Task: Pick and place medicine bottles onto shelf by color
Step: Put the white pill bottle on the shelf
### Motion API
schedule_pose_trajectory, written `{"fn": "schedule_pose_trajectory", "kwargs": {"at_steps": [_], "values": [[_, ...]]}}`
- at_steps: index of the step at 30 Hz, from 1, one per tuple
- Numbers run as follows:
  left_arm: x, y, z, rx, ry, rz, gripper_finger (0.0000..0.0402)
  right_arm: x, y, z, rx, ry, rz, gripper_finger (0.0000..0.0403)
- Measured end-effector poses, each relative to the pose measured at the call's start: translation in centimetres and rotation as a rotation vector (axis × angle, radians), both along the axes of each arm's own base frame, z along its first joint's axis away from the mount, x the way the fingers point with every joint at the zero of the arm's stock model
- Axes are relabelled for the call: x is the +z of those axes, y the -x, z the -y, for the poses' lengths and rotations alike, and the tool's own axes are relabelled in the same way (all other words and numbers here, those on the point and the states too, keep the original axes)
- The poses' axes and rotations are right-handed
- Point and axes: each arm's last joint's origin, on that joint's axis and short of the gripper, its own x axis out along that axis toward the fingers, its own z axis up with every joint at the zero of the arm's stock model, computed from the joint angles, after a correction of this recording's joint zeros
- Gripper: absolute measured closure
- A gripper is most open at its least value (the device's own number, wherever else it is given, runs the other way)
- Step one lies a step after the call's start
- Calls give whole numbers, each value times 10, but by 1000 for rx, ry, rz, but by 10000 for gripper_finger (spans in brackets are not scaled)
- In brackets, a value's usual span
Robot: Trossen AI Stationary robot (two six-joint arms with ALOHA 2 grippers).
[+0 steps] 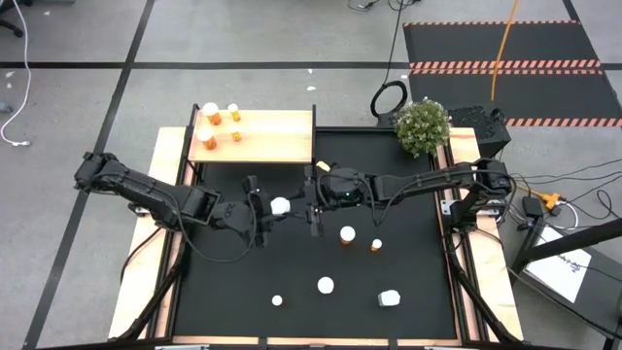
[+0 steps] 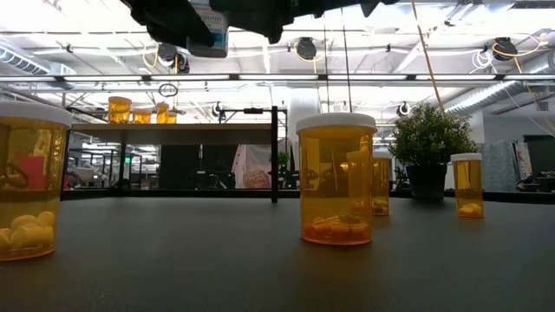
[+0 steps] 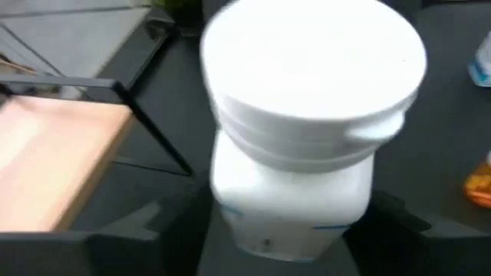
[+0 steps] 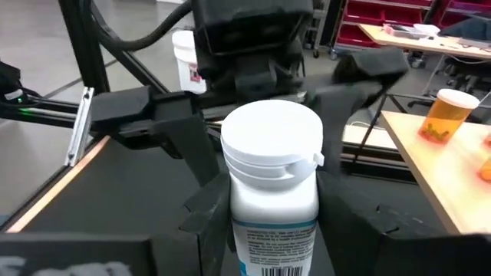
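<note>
Right wrist view: the right gripper [image 4: 272,224] squeezes the small white plastic bottle [image 4: 272,172], at 9 o'clock from the flat light-wood shelf [image 1: 267,136], and the left gripper [image 3: 288,226] sits open around it, so a weak pinch may drop it.

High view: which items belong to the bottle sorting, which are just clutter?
Job items:
- white bottle, between the left gripper and right gripper
- shelf with four orange bottles
- bottles on the mat

Clutter:
- potted plant
- cable coil
</note>
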Motion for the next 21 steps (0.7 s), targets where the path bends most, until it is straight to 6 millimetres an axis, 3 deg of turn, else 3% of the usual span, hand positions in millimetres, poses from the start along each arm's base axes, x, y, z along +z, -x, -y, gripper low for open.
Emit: {"fn": "schedule_pose_trajectory", "kwargs": {"at_steps": [4,8,15,21], "values": [[10,13,-1,5,-39,16,65,0,0,9,8,-11,0,239],[26,35,-5,34,-36,60,34,0,0,30,-1,-39,0,239],[34,72,-10,64,54,29,32,28,-8,79,8,-121,76,239],[25,81,-4,59,86,-62,62,44,-32,128,8,-133,47,239]]}}
